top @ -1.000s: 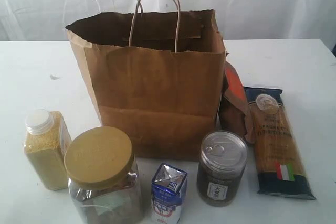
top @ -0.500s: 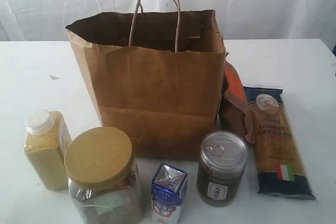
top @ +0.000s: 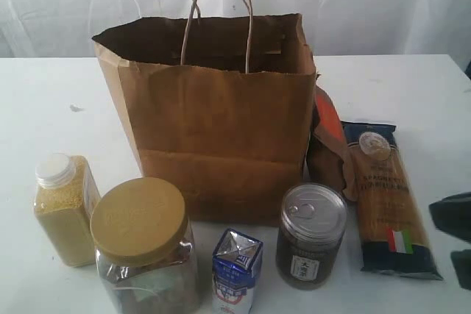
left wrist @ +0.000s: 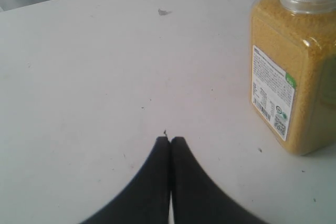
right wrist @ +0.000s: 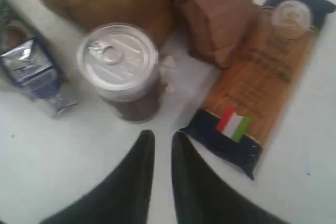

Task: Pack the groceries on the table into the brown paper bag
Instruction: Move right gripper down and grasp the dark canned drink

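Observation:
The brown paper bag (top: 221,130) stands upright and open in the middle of the white table (top: 44,108). In front of it stand the yellow-grain bottle (top: 65,207), the tan-lidded jar (top: 140,222), the blue-white carton (top: 237,266) and the dark foil-topped jar (top: 310,237). The brown pouch (top: 327,145) leans at the bag's right side, and the spaghetti pack (top: 390,196) lies flat beside it. My right gripper (right wrist: 163,136) hovers slightly open and empty, near the spaghetti pack (right wrist: 257,87) and the dark jar (right wrist: 118,64). My left gripper (left wrist: 169,139) is shut over bare table, apart from the bottle (left wrist: 291,77).
A white curtain (top: 368,5) hangs behind the table. A small dark mark (left wrist: 164,11) lies on the tabletop beyond the left gripper. The right gripper (top: 458,242) shows at the exterior view's right edge, just right of the spaghetti pack.
The right gripper has come into the exterior view at the right edge, beside the spaghetti pack. The bag and the groceries have not moved.

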You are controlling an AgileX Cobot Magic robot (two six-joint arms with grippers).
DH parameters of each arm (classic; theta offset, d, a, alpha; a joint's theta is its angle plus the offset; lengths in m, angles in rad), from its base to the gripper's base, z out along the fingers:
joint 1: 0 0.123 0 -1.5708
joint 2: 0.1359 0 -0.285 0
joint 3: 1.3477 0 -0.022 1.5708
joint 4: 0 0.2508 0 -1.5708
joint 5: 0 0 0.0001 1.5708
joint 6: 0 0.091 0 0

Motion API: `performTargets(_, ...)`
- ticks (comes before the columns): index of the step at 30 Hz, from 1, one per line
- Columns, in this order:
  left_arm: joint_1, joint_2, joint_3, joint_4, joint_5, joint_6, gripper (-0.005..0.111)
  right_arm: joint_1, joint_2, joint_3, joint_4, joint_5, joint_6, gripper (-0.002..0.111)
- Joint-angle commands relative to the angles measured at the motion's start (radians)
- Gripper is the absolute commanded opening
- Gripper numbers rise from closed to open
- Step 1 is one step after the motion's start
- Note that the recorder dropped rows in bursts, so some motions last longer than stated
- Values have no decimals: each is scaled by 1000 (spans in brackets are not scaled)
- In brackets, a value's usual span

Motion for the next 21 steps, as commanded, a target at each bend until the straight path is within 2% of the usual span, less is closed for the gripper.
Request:
performTargets(1, 4, -5, 4, -12, -2, -1, 0, 4, 74, -38, 107, 6, -115, 48)
performTargets(3, 4, -5, 4, -12, -2, -1, 0, 4, 116, -58, 107, -6, -115, 67)
performTargets(5, 4, -5, 4, -12, -2, -1, 0, 4, 177, -89, 112, -5, -130, 80)
performTargets(8, 4, -5, 4, -12, -2, -1, 0, 7, 273, -156, 147, 12, -166, 81)
performTargets(15, 4, -5, 4, -12, -2, -1, 0, 90, 504, -266, 148, 18, -181, 81)
performTargets(21, 4, -5, 4, -12, -2, -1, 0, 129, 658, -315, 65, 16, -181, 81)
